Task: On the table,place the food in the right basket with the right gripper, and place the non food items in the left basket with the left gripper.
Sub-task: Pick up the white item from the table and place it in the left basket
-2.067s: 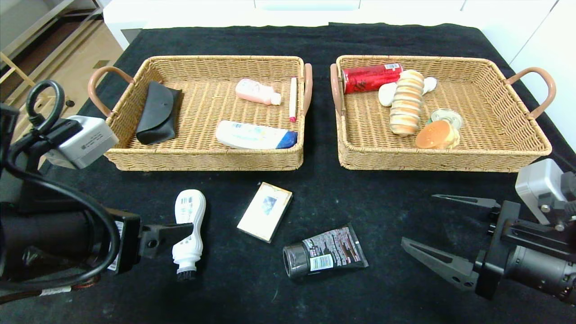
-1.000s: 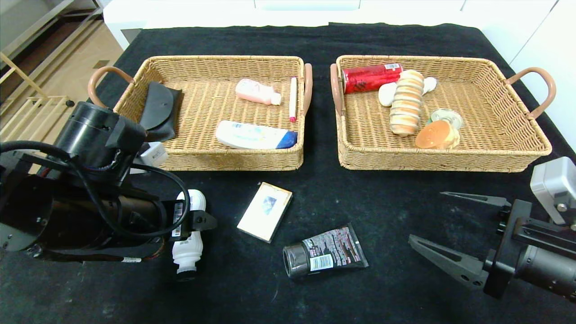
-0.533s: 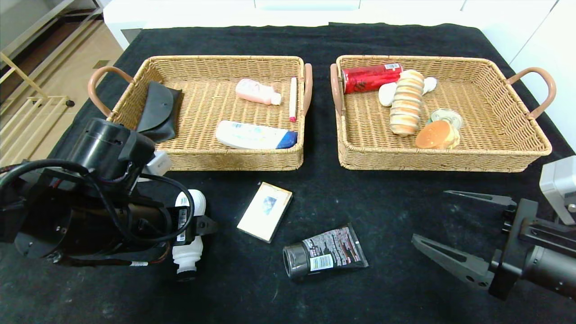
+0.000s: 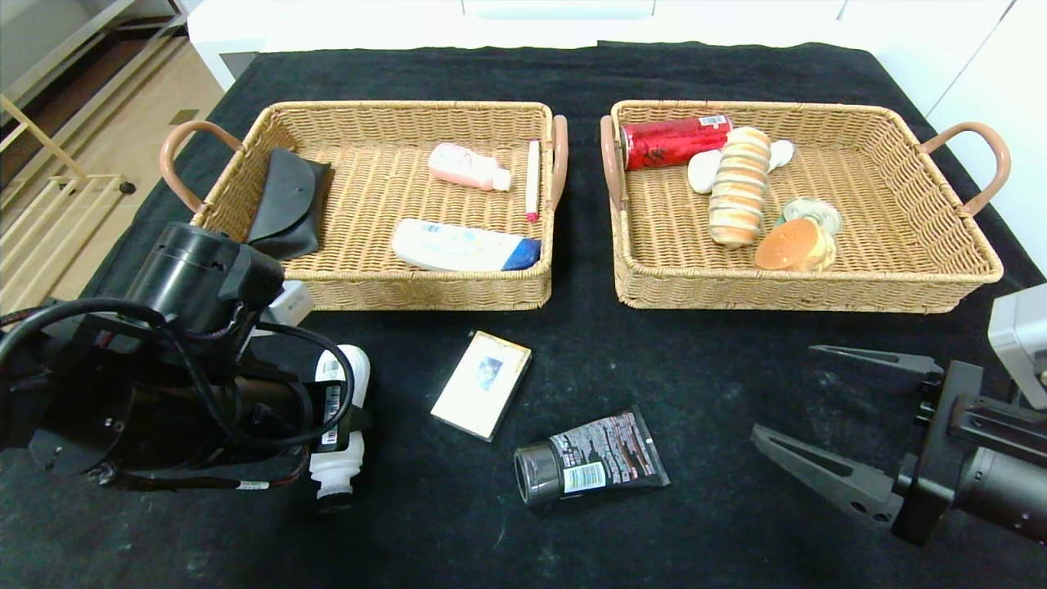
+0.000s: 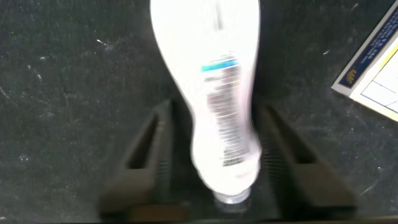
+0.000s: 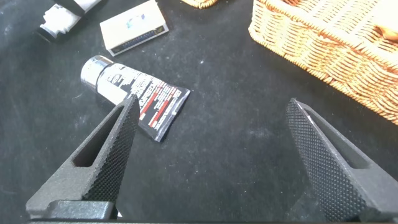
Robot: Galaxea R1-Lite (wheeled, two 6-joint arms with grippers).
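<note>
The white bottle (image 4: 342, 425) lies on the black table (image 4: 703, 360) at about 7 o'clock from the left basket (image 4: 376, 282). The left gripper (image 5: 217, 165) is down around it, fingers (image 5: 146, 155) open on either side, a gap showing at each. A small box (image 4: 482, 384) lies at the bottle's 3 o'clock, a black tube (image 4: 590, 467) beyond. The right gripper (image 4: 842, 421) hovers open at 5 o'clock from the right basket (image 4: 785, 290).
</note>
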